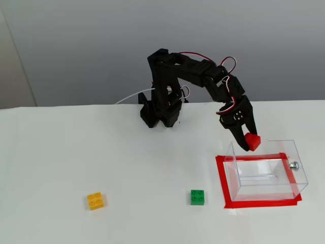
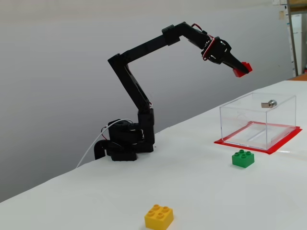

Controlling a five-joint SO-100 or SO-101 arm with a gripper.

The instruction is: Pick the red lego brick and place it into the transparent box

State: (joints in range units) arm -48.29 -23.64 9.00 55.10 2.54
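Observation:
The red lego brick (image 1: 252,141) (image 2: 242,69) is held in the air, clamped at the tip of my black gripper (image 1: 249,141) (image 2: 240,69), which is shut on it. In both fixed views the brick hangs above the back-left part of the transparent box (image 1: 264,170) (image 2: 259,120), well clear of its open top. The box is a clear plastic rectangle with a small silver knob (image 1: 293,164) (image 2: 271,103) on one wall and nothing inside. It stands on the white table inside a rectangle of red tape (image 1: 221,183) (image 2: 283,143).
A green brick (image 1: 197,197) (image 2: 242,158) lies on the table just left of the box. A yellow brick (image 1: 95,200) (image 2: 159,216) lies farther left, toward the front. The arm's black base (image 1: 160,112) (image 2: 123,141) stands at the back of the table, with a white cable behind it.

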